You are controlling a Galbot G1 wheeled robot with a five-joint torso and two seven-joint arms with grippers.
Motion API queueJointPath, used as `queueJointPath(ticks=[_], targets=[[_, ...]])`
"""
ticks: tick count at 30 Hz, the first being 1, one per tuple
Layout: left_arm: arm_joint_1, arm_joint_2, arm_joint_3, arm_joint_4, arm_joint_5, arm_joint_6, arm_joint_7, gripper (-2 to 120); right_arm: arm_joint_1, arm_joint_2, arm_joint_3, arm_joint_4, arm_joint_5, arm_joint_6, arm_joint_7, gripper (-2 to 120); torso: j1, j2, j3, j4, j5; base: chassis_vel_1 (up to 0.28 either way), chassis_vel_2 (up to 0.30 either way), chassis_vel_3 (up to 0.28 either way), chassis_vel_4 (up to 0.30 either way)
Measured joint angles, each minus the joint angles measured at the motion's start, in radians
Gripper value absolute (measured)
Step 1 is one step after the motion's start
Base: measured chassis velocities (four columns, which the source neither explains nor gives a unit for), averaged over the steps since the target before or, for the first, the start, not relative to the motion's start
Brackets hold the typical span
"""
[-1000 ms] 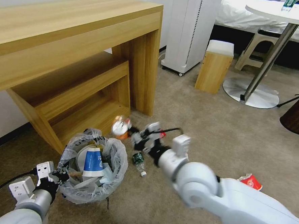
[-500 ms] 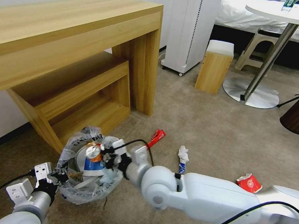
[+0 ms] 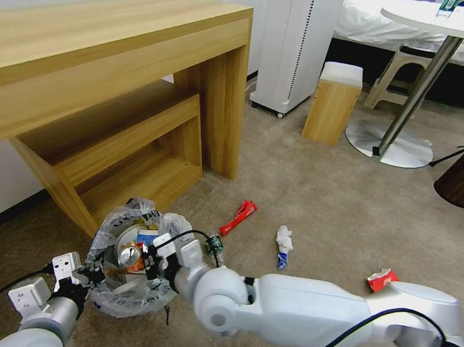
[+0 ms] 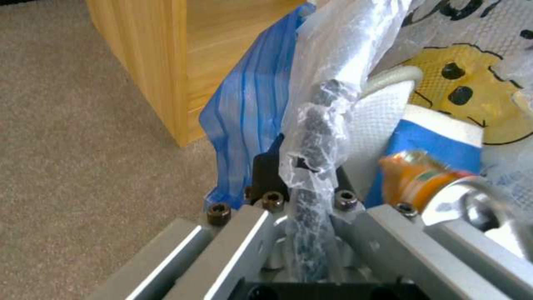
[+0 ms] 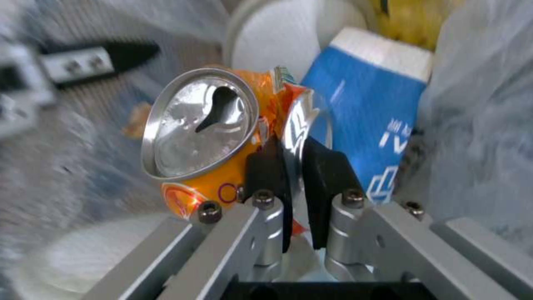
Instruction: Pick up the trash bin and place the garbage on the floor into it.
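Carpet (image 3: 314, 199), can (image 3: 130, 255) in right gripper (image 3: 145, 260), over trash bin (image 3: 110, 297)

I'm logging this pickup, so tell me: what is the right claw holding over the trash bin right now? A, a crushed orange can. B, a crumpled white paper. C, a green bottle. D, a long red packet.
A: the right claw pinches the crumpled side of an orange can with its silver pull-tab top showing, above the bag-lined trash bin.
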Motion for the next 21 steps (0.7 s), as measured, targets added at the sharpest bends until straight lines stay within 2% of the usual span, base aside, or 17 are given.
queueJointPath(ticks=[5, 8, 9, 12, 14, 16, 18, 19, 21], targets=[[0.000, 0.003, 0.000, 0.007, 0.001, -0.005, 0.002, 0, -0.014, 0.018, 0.007, -0.007, 0.025, -0.051, 0.065, 6, 0.000, 0.000, 0.000, -0.0001, 0.0001, 0.000, 0.000, 0.000, 0.000], [-0.001, 0.003, 0.003, 0.009, 0.002, -0.007, 0.003, 0, -0.022, 0.009, 0.021, 0.002, 0.015, -0.053, 0.068, 21, 0.000, 0.000, 0.000, -0.0001, 0.0001, 0.000, 0.000, 0.000, 0.000], [-0.001, 0.003, 0.003, 0.009, 0.002, -0.007, 0.003, 0, -0.022, 0.009, 0.021, 0.002, 0.015, -0.053, 0.068, 21, 0.000, 0.000, 0.000, -0.0001, 0.0001, 0.000, 0.000, 0.000, 0.000], [-0.002, 0.005, 0.005, 0.012, 0.003, -0.008, 0.004, 0, -0.024, -0.005, 0.041, 0.021, 0.003, -0.051, 0.060, 34, 0.000, 0.000, 0.000, -0.0002, 0.0001, 0.000, 0.000, 0.000, 0.000], [-0.002, 0.005, 0.005, 0.013, 0.003, -0.008, 0.004, 0, -0.024, -0.006, 0.043, 0.023, 0.001, -0.050, 0.057, 35, 0.000, 0.000, 0.000, -0.0002, 0.0001, 0.000, 0.000, 0.000, 0.000], [-0.002, 0.006, 0.006, 0.013, 0.003, -0.008, 0.004, 0, -0.025, -0.011, 0.050, 0.026, -0.006, -0.047, 0.050, 47, 0.000, 0.000, 0.000, -0.0002, 0.0001, 0.000, 0.000, 0.000, 0.000], [-0.002, 0.006, 0.007, 0.013, 0.003, -0.008, 0.004, 0, -0.026, -0.013, 0.054, 0.028, -0.010, -0.046, 0.046, 50, 0.000, 0.000, 0.000, -0.0002, 0.0002, 0.000, 0.000, 0.000, 0.000], [-0.002, 0.005, 0.007, 0.013, 0.004, -0.008, 0.004, 0, -0.027, -0.014, 0.056, 0.029, -0.012, -0.045, 0.043, 59, 0.000, 0.000, 0.000, -0.0002, 0.0002, 0.000, 0.000, 0.000, 0.000], [-0.002, 0.005, 0.008, 0.013, 0.004, -0.008, 0.005, 0, -0.028, -0.015, 0.058, 0.030, -0.014, -0.043, 0.040, 62, 0.000, 0.000, 0.000, -0.0002, 0.0001, 0.000, 0.000, 0.000, 0.000]])
